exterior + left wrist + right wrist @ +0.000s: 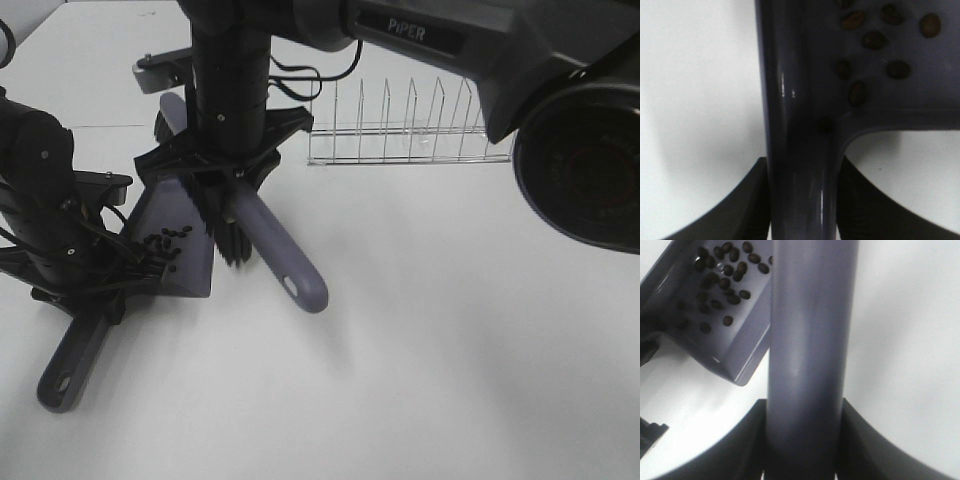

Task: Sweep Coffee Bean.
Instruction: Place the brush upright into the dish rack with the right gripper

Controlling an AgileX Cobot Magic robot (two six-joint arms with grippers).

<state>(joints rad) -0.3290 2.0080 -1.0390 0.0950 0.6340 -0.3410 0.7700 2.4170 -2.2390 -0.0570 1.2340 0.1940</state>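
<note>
The coffee beans (165,245) lie as a dark cluster inside the purple-grey dustpan (170,205), which rests on the white table at the left. My left gripper (95,290) is shut on the dustpan's handle (68,365). The left wrist view shows that handle (800,165) between the jaws, with beans (875,40) in the pan beyond. My right gripper (228,165) is shut on the purple brush (285,260). The brush's black bristles (235,245) hang in the air by the dustpan. The right wrist view shows the brush handle (807,340) between the jaws and the beans (722,270) in the dustpan (740,355).
A wire dish rack (410,130) stands at the back, right of the brush. The right arm's dark body (580,150) fills the upper right of the high view. The white table (450,330) stretches to the right and front.
</note>
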